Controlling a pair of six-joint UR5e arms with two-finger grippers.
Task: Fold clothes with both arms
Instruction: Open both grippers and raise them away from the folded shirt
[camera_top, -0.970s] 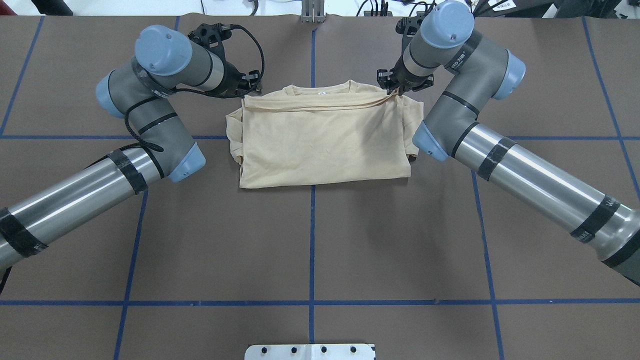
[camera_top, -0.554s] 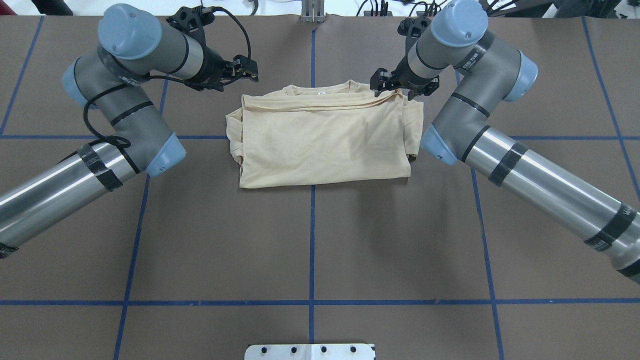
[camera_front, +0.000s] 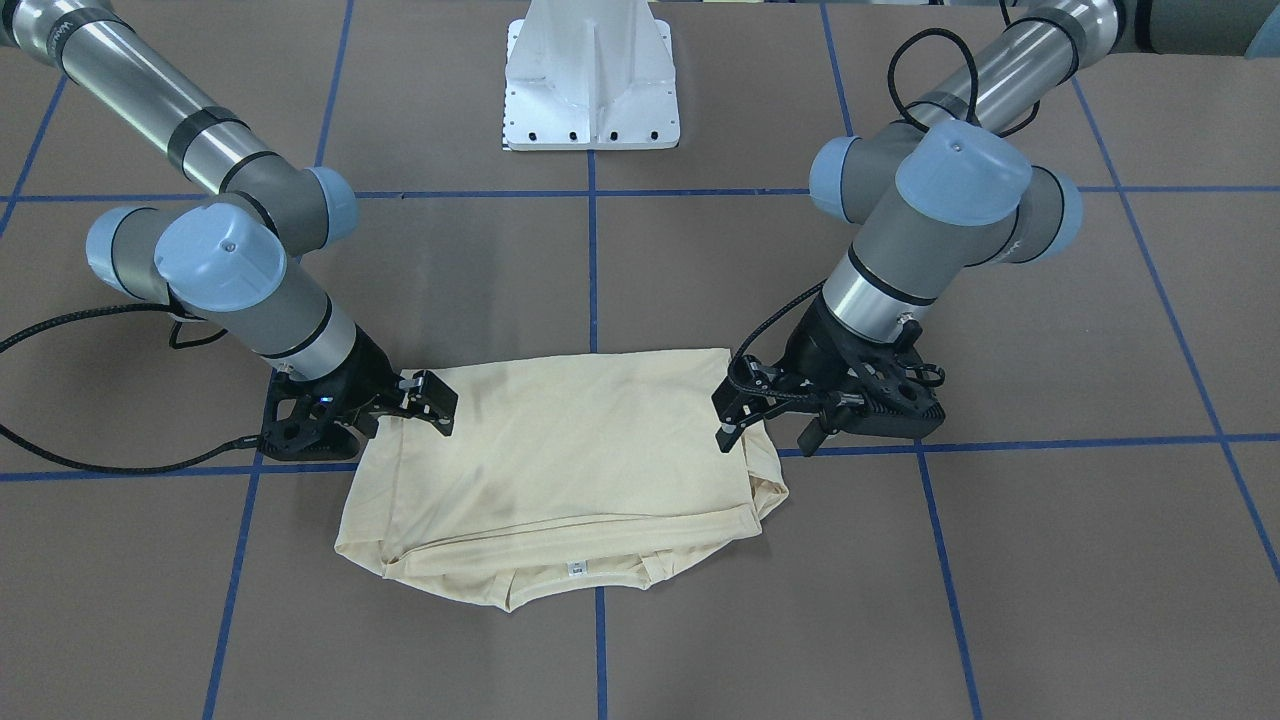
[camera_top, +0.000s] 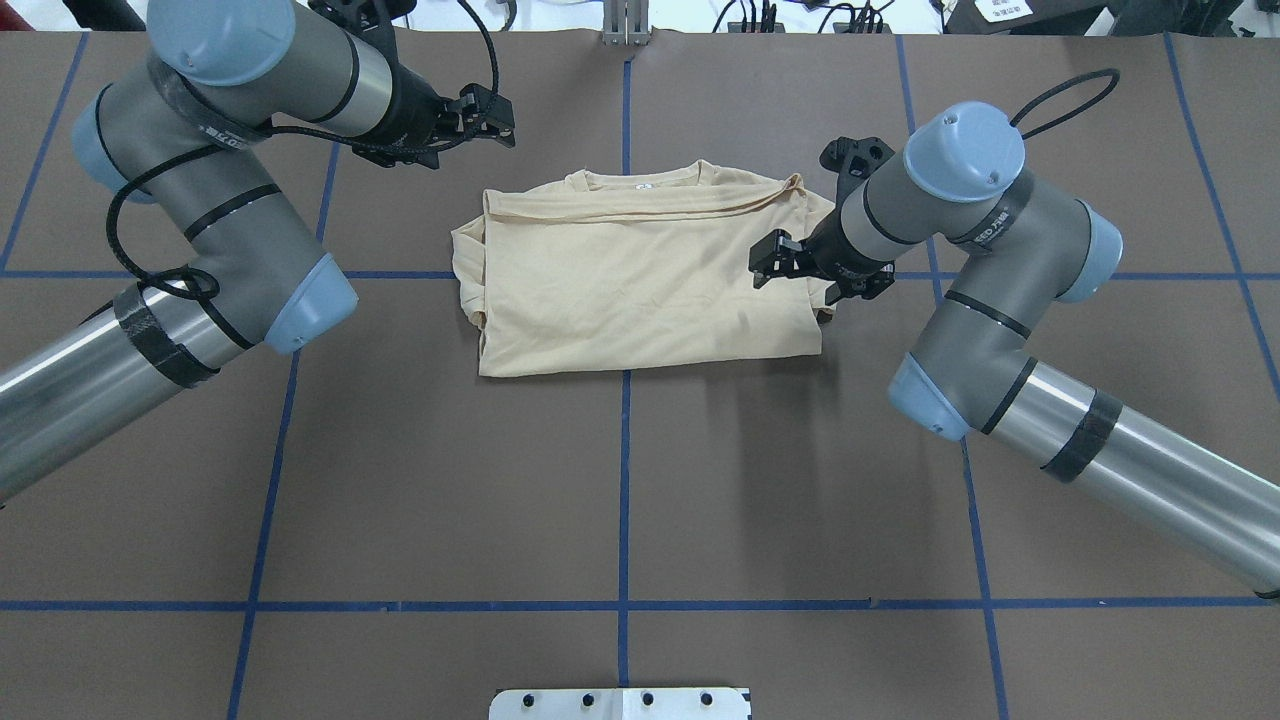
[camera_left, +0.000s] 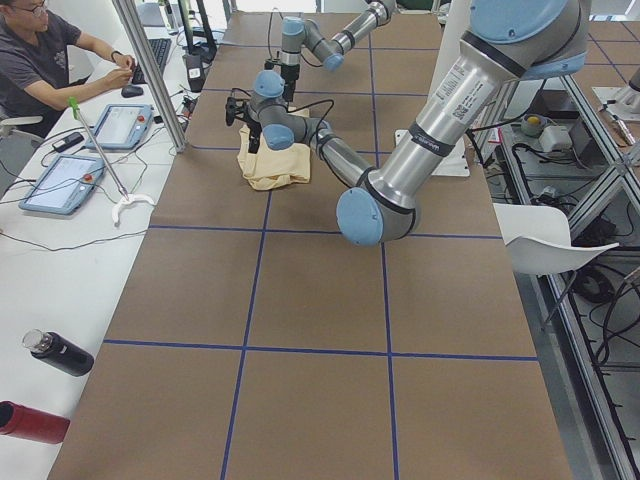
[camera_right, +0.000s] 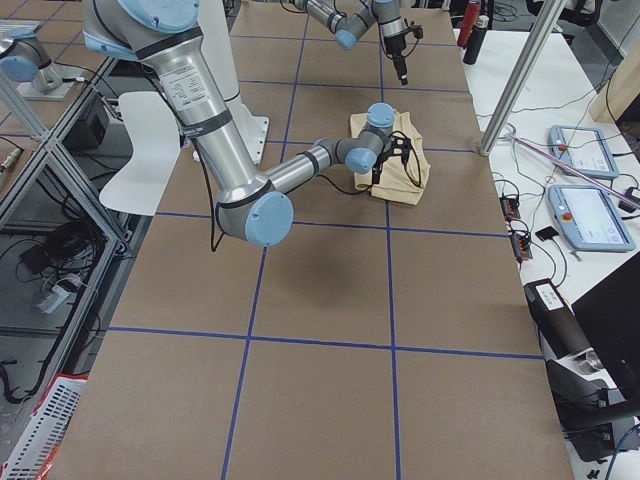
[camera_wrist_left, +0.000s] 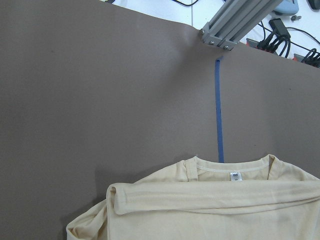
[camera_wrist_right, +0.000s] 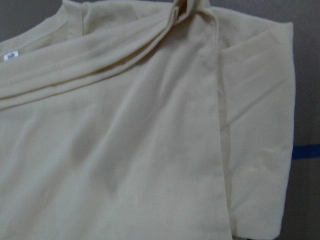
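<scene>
Overhead, front cams opposed, sharing shirt (camera_top: 640, 290); wrist cams close, prob. downward.

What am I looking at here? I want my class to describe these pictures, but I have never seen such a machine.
It is a robot with two jointed arms, a left arm and a right arm. Each ends in a two-finger gripper, a kind of pincer.

One picture looks down from behind the robot and one faces it from across the table. Two look along the table from its ends, and two come from small cameras on the wrists.

On the brown table lies one cream shirt, partly folded, with its collar on the side away from the robot. The left gripper hangs open near the shirt's left side. The right gripper is open above its right side. Neither holds anything. A person sits off to one side.
</scene>
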